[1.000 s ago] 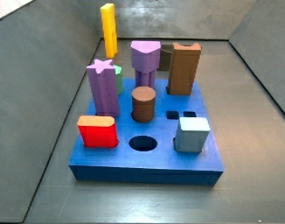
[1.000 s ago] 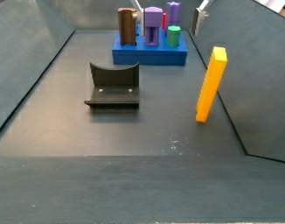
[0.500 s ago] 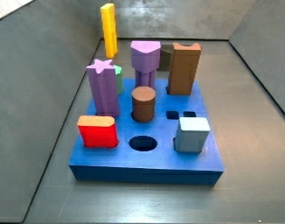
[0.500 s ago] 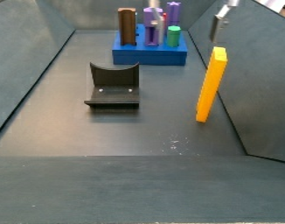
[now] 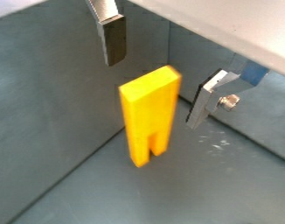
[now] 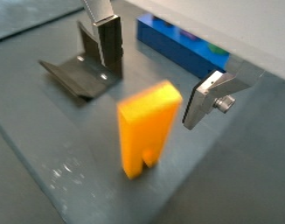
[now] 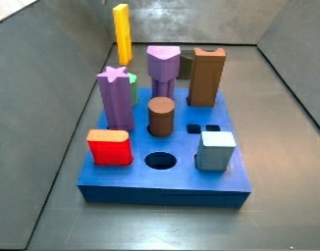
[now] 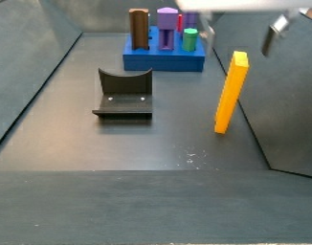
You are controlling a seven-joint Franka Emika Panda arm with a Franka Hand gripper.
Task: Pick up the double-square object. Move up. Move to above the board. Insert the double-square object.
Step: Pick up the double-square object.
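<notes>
The double-square object (image 8: 231,91) is a tall yellow block with a notched foot. It stands upright on the grey floor by the side wall, well away from the board, and shows at the back in a side view (image 7: 121,31). My gripper (image 5: 160,70) is open and empty. It hangs above the block's top, one finger (image 5: 114,39) on each side and clear of it, as in both wrist views (image 6: 156,72). The block (image 5: 148,114) is untouched. The blue board (image 7: 170,147) has a free double-square hole (image 7: 202,128). In a side view the gripper (image 8: 251,31) is blurred.
The board holds several pegs: a purple star (image 7: 117,90), a brown cylinder (image 7: 160,116), a red block (image 7: 109,147), a grey block (image 7: 217,151) and others. The dark fixture (image 8: 124,93) stands on the floor between block and board. Grey walls enclose the floor.
My gripper has come sideways, toward the side wall, to over the yellow block. The block and the board pieces have not moved.
</notes>
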